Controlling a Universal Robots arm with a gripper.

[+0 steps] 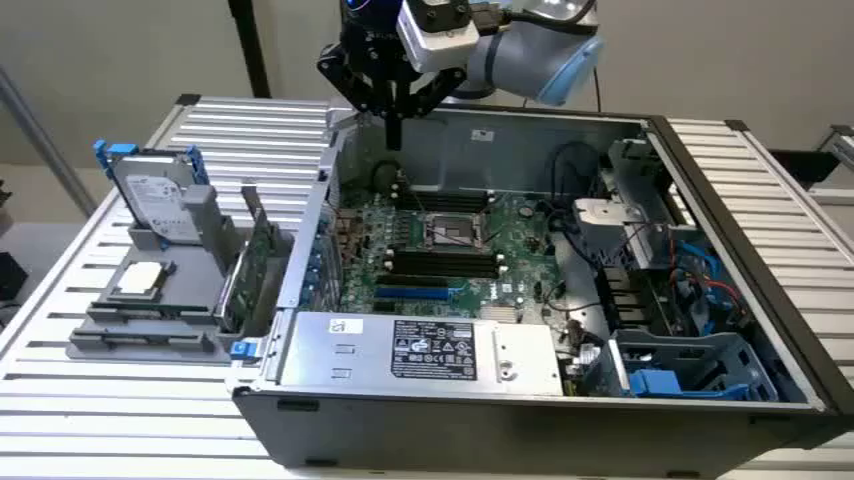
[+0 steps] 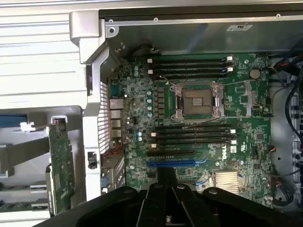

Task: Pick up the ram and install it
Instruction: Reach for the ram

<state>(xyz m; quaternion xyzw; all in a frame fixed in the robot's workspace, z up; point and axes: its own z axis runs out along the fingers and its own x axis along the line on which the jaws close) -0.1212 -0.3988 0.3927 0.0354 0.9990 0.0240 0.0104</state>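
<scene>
We see the motherboard [image 2: 137,94] inside the open case [image 1: 534,425]; the pincer [image 1: 395,110] is closed and holds nothing.

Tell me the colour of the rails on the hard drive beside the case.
The rails are blue; the exterior view shows them best.

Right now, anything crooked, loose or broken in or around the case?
Nothing stands out. The case lies open; the board's memory slots and processor socket are bare, no damage showing. Hard drive and green cards stand in their grey rack. The hand hangs over a corner of the case.
</scene>
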